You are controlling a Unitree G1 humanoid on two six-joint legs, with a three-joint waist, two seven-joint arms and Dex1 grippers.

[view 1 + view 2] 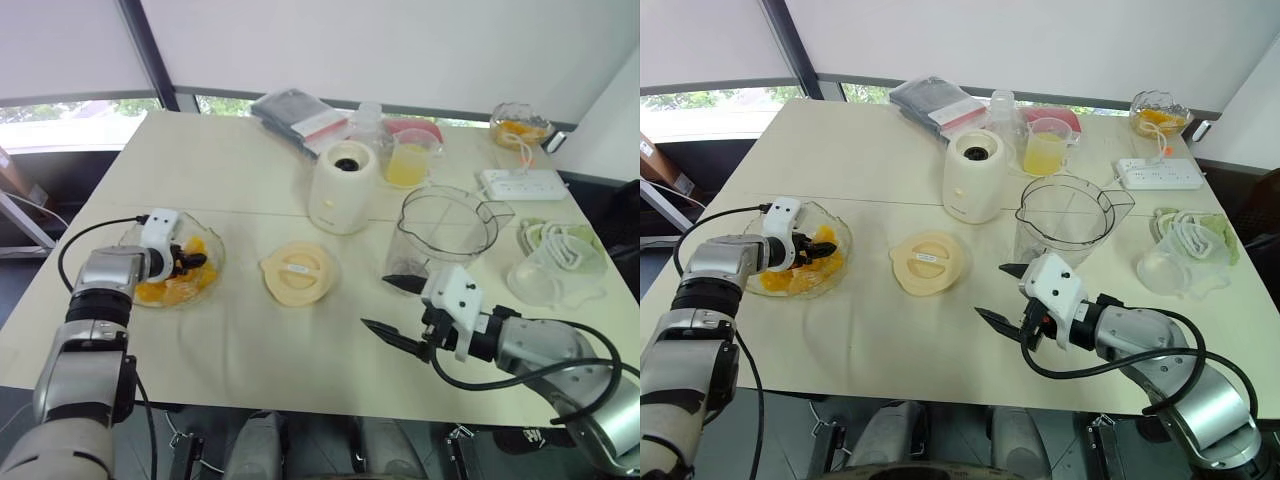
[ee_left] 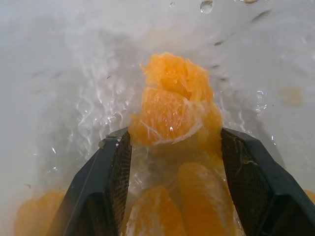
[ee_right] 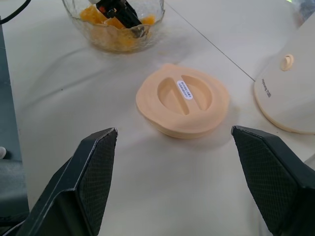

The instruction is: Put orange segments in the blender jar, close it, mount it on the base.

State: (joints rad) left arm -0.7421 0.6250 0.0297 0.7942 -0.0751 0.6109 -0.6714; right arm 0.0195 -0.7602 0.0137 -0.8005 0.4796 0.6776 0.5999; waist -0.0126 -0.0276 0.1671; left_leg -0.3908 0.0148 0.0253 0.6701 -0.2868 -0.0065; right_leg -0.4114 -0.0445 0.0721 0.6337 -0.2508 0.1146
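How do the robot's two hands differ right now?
The left gripper dips into the glass bowl; the right gripper hovers over the table before the blender jar. The left's fingers flank orange segments; the right's fingers have nothing between them. Both are open.

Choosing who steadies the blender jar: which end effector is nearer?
Right: the right end effector is just in front of the blender jar; the left end effector is far off in the glass bowl.

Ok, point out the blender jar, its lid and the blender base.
blender jar [image 1: 440,250]: left eye view, clear side wall.
lid [image 3: 184,90]: right wrist view, white label on top.
blender base [image 1: 342,195]: left eye view, front of body.
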